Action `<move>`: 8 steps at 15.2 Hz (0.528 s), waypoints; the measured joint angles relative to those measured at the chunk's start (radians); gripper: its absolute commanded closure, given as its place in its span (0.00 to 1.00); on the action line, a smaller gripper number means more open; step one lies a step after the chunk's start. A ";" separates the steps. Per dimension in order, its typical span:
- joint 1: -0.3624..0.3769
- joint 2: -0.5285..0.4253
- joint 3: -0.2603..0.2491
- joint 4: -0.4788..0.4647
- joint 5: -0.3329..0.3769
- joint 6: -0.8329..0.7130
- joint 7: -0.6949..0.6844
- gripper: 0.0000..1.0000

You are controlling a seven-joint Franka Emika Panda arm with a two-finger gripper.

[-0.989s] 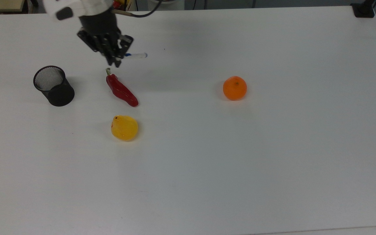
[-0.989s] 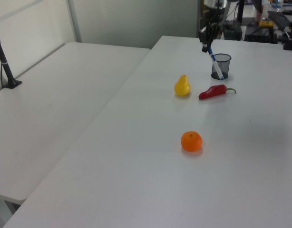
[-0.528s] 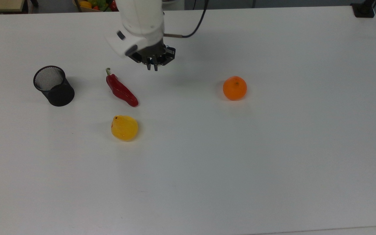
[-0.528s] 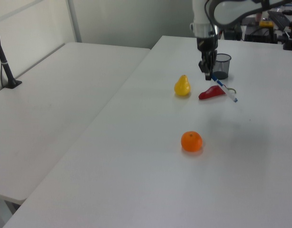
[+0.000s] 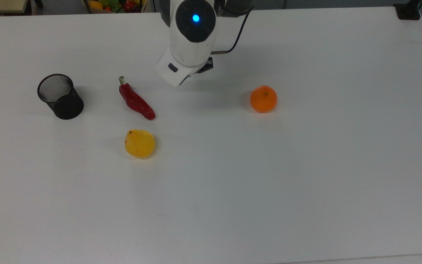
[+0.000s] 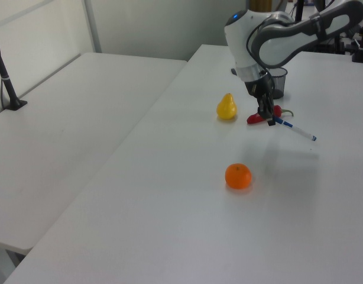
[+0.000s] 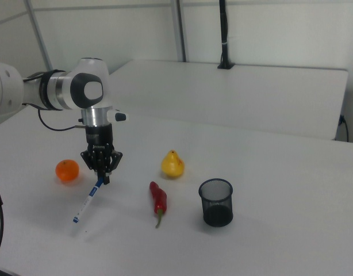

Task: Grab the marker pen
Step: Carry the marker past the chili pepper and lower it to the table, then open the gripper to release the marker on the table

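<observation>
My gripper is shut on the blue-capped end of the marker pen, a slim white barrel with blue print. The pen slants down and away from the fingers, its free end just above the table, and shows again as the marker pen under the gripper. In the right view the gripper hangs between the orange and the red chili. In the top view the white arm covers the spot right of the chili.
A black mesh cup stands at the top view's left. A yellow pear lies below the chili, and the orange sits to the right. The white table stretches wide below and to the right.
The arm has swung from beside the mesh cup toward the top view's right, past the chili, carrying the pen. The pen now slants lower over the table.
</observation>
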 measured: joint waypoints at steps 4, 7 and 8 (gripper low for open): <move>0.010 0.030 0.019 -0.018 -0.018 0.000 0.000 0.88; 0.024 0.057 0.019 -0.018 -0.018 0.000 0.000 0.59; 0.026 0.063 0.019 -0.017 -0.018 0.003 0.002 0.46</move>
